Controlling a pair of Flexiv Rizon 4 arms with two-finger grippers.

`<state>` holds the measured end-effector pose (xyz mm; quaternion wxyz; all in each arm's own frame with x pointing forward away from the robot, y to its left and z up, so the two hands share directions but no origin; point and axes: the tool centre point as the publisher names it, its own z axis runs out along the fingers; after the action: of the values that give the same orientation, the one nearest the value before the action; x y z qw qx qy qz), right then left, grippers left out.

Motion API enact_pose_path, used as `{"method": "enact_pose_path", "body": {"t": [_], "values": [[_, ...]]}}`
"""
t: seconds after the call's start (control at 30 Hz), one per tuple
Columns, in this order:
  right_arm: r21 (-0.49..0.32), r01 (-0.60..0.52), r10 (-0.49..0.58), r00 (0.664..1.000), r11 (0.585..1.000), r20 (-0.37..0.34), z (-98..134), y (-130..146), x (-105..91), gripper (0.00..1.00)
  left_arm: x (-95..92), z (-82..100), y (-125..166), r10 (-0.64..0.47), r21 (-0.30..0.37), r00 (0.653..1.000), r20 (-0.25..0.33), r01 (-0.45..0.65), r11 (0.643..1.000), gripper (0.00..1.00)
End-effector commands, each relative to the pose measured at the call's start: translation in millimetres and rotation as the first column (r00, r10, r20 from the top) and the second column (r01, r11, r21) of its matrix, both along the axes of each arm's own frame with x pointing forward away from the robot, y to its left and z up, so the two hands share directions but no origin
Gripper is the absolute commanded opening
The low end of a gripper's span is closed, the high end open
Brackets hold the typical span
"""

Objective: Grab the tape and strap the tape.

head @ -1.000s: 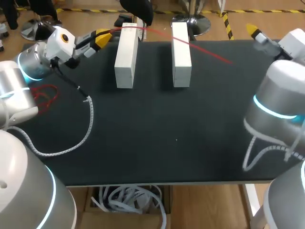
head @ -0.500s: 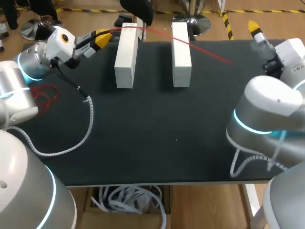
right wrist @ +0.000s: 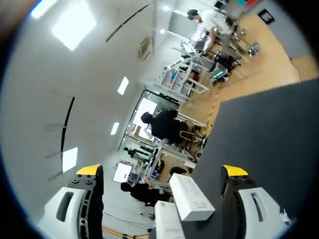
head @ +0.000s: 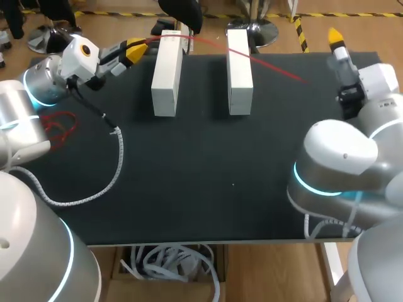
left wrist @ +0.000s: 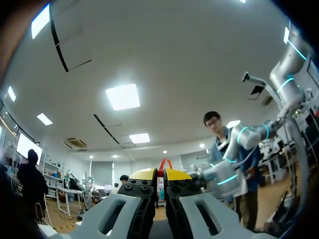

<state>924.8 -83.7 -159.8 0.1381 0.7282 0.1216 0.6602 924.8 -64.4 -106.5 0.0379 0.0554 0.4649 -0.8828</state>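
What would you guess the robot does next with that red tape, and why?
Probably the right gripper, open and empty, lowers toward the red tape's free end above the table: the left gripper already pinches the other end, stretching it over both white blocks.

One black table (head: 208, 189) held two long white blocks: the left block (head: 167, 72) and the right block (head: 239, 70). There was one taut red tape (head: 277, 68) and one loose red tangle (head: 60, 124) of similar strand. Two arms came in, making one left gripper (head: 135, 49) and one right gripper (head: 335, 34). Each wrist view showed two yellow tips.
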Motion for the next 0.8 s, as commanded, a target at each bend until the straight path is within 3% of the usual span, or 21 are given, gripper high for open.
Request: {"method": "enact_pose_path", "body": {"t": [0.03, 0.3, 0.8], "values": [[0.198, 0.055, -0.055, 0.998, 0.979, -0.002, -2, 11, -23.7, 1.00, -0.1, -1.2, 0, 0.000, -0.003, 1.000, 0.002, 0.000, 1.000, 0.00], [0.302, 0.081, -0.083, 0.997, 0.950, -0.008, 3, 34, -42.3, 1.00, -0.1, -1.2, 0, 0.000, -0.003, 1.000, 0.002, 0.000, 1.000, 0.00], [0.404, 0.111, -0.118, 0.993, 0.908, -0.008, 15, 85, -50.9, 1.00, -0.1, -1.2, 0, 0.000, -0.003, 1.000, 0.002, 0.000, 1.000, 0.00]]}}
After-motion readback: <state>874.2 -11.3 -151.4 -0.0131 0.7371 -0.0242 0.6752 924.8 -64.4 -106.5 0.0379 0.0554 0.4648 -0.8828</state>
